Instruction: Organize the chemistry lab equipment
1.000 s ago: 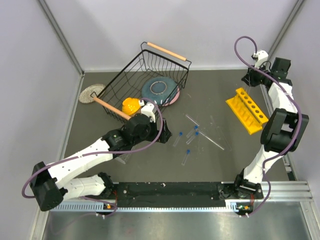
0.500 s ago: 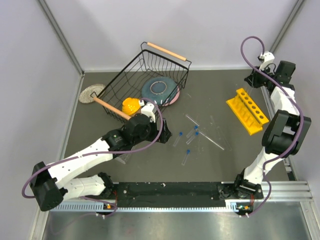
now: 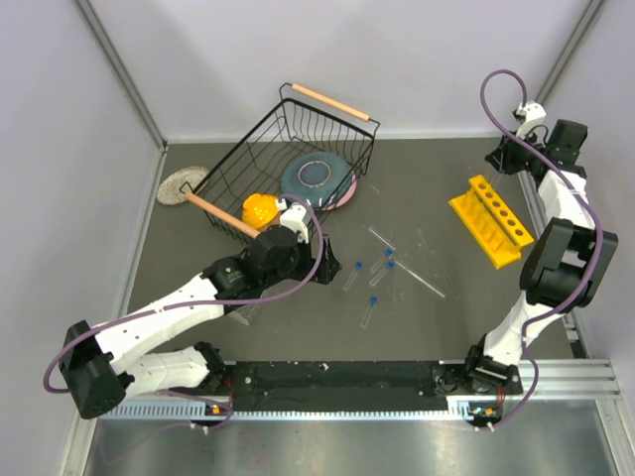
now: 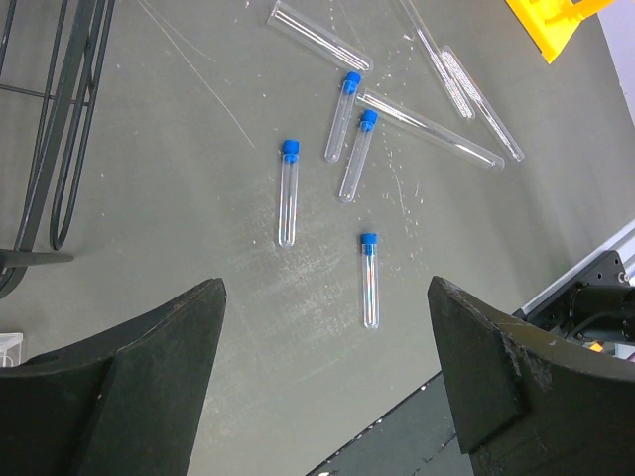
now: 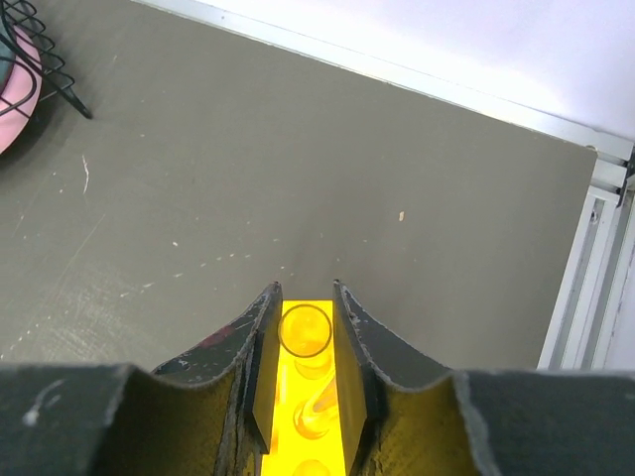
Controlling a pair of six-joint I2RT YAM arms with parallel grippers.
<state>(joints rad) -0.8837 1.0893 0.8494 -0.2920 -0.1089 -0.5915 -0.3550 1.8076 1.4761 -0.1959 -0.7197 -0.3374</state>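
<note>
The right hand [image 5: 306, 290] is up at the far right corner of the worktop [image 3: 427, 188], fingers drawn close and pinching a clear tube [image 5: 305, 330]. From its wrist view you look straight down the tube's open mouth. The tube sits between the two pads and seems to touch both. Right beneath the fingers is the yellow rack [image 5: 319, 382], its holes running back under the hand.

The left hand [image 4: 324, 293] hangs over the middle of the worktop with its fingers spread wide and nothing between them. Four blue-capped tubes [image 4: 288, 193] lie flat just ahead of it. One is nearly between the fingertips, one is a little further out, and two lie side by side beyond that. Past those, further from the hand, several long clear rods [image 4: 427, 129] are scattered at angles, one touching the paired tubes near their caps. To the hand's left is the black wire basket [image 4: 60, 149].
</note>
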